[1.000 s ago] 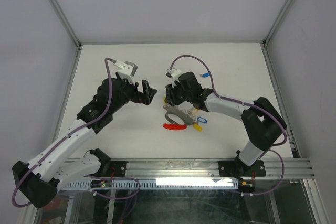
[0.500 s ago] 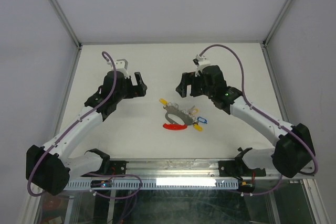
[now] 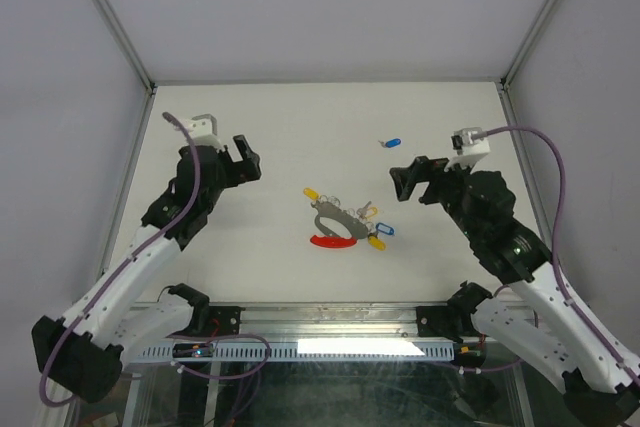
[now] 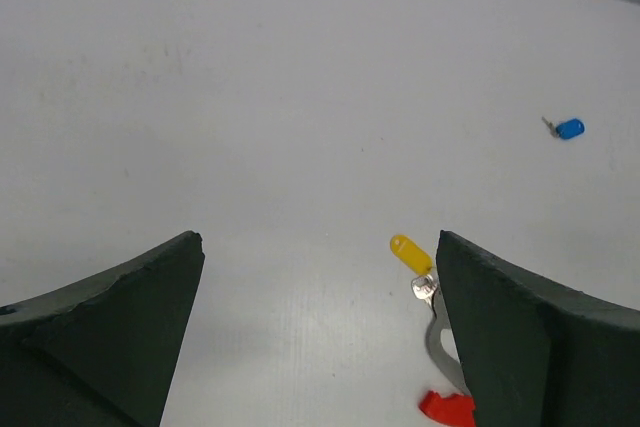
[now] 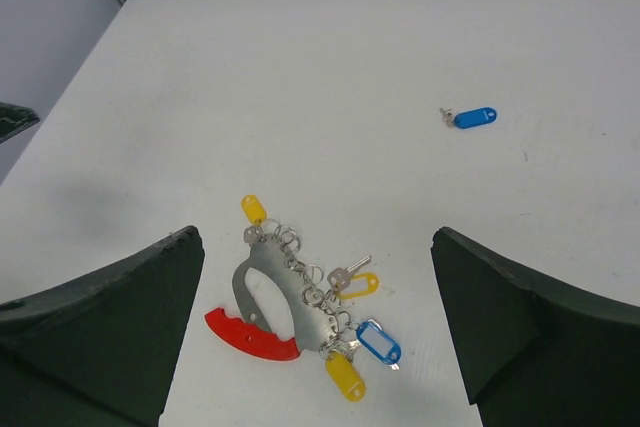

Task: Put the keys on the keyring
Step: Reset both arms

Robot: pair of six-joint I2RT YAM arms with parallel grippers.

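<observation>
The keyring [image 3: 336, 224], a grey metal plate with small rings and a red curved strip [image 5: 251, 335], lies at the table's middle; it also shows in the right wrist view [image 5: 272, 292]. Keys hang on it: a yellow-capped one at its top [image 5: 254, 210], a key with a yellow tag [image 5: 352, 279], a blue tag [image 5: 378, 343] and a yellow cap [image 5: 344, 377]. One blue-capped key [image 3: 391, 142] lies loose farther back, and shows in both wrist views [image 5: 472, 117] [image 4: 569, 129]. My left gripper [image 3: 247, 154] is open and empty, left of the keyring. My right gripper [image 3: 403, 180] is open and empty, to its right.
The white table [image 3: 300, 117] is walled by grey panels, with a metal rail [image 3: 340, 319] along the near edge.
Both arms have drawn back and outward from the keyring, the left to the left, the right to the right. The loose blue key, hidden half a second ago, shows again.
</observation>
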